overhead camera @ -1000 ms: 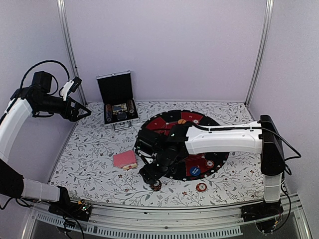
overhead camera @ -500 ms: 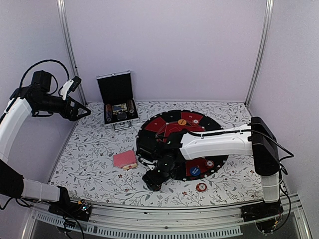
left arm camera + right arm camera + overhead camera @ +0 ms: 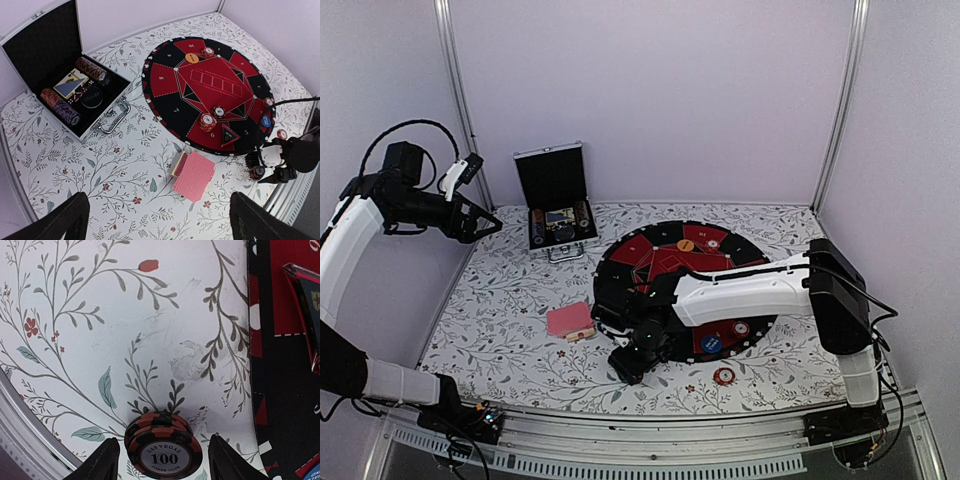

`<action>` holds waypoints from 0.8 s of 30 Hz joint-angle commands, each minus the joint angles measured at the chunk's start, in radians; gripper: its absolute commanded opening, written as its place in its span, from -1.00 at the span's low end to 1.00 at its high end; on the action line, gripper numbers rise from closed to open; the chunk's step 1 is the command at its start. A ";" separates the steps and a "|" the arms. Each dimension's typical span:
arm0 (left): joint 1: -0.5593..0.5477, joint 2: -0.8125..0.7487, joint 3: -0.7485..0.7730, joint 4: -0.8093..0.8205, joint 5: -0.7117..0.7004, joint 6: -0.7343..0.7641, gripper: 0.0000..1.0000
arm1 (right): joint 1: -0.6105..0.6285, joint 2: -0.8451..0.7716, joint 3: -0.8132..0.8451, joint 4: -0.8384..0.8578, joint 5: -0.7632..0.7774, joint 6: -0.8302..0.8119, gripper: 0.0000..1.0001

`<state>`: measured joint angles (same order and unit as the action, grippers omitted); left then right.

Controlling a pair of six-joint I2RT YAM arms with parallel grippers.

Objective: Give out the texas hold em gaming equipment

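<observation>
Right claw [image 3: 165,439]: low over the bench [image 3: 75,315], fingers spread either side of a short stack of dark red chips [image 3: 163,452]. Narrow gaps showed on both sides, so it was not pinching as far as I could see.
Stack position: flat on the bench, just outside the near-left rim of the round mat [image 3: 167,107]; top chip marked 100.
Left claw [image 3: 159,197]: high at the far left, fingers wide apart, nothing between them, looking down on the whole layout.
Chips placed: several sat singly on the mat. One striped chip [image 3: 207,121] lay on wedge 6 with another just beyond it, and more lay along the far and right rim.
Other discs: an orange disc [image 3: 192,58] at the far side and a blue disc [image 3: 265,120] at the near side.
Stray chip [image 3: 723,376]: on the bench just off the mat's near edge, right of the working claw.
Card deck [image 3: 194,175]: pink-red backs up, on the bench left of the mat, near the stack but apart from it. No singles were visibly dealt.
Case [image 3: 75,90]: open at the far left corner, rolls of chips inside.
Progress, my reading: chips were partly shared out, with some wedges bare. The stack under the right claw looked like the next lot to go, and all the cards were left to deal.
</observation>
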<state>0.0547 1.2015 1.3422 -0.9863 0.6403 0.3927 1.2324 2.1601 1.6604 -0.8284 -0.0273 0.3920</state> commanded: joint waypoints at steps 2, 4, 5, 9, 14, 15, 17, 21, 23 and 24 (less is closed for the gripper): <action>0.005 -0.019 0.020 -0.015 0.005 0.008 0.99 | 0.006 0.001 0.008 0.012 0.022 0.001 0.23; 0.005 -0.019 0.019 -0.016 0.006 0.008 0.99 | 0.005 -0.005 0.011 0.008 0.022 0.002 0.21; 0.005 -0.019 0.018 -0.016 0.006 0.008 0.99 | 0.005 -0.007 0.012 0.007 0.022 0.002 0.21; 0.005 -0.019 0.017 -0.015 0.006 0.008 0.99 | 0.004 -0.012 0.013 0.001 0.022 0.002 0.15; 0.004 -0.019 0.016 -0.016 0.006 0.008 0.99 | 0.006 -0.014 0.016 0.000 0.022 0.001 0.06; 0.005 -0.020 0.015 -0.015 0.005 0.009 0.99 | 0.005 -0.014 0.017 -0.001 0.021 0.002 0.03; 0.004 -0.020 0.014 -0.015 0.004 0.009 0.99 | 0.005 -0.014 0.019 -0.002 0.022 0.002 -0.04; 0.004 -0.023 0.012 -0.015 0.002 0.011 0.99 | 0.006 -0.016 0.026 -0.008 0.022 0.002 -0.15; 0.004 -0.023 0.011 -0.015 0.003 0.011 0.99 | 0.005 -0.020 0.032 -0.015 0.051 0.001 -0.19; 0.005 -0.022 0.011 -0.015 0.005 0.011 0.99 | 0.006 -0.021 0.036 -0.017 0.058 0.001 -0.21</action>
<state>0.0547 1.1942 1.3422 -0.9871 0.6403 0.3931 1.2324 2.1601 1.6630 -0.8295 -0.0101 0.3923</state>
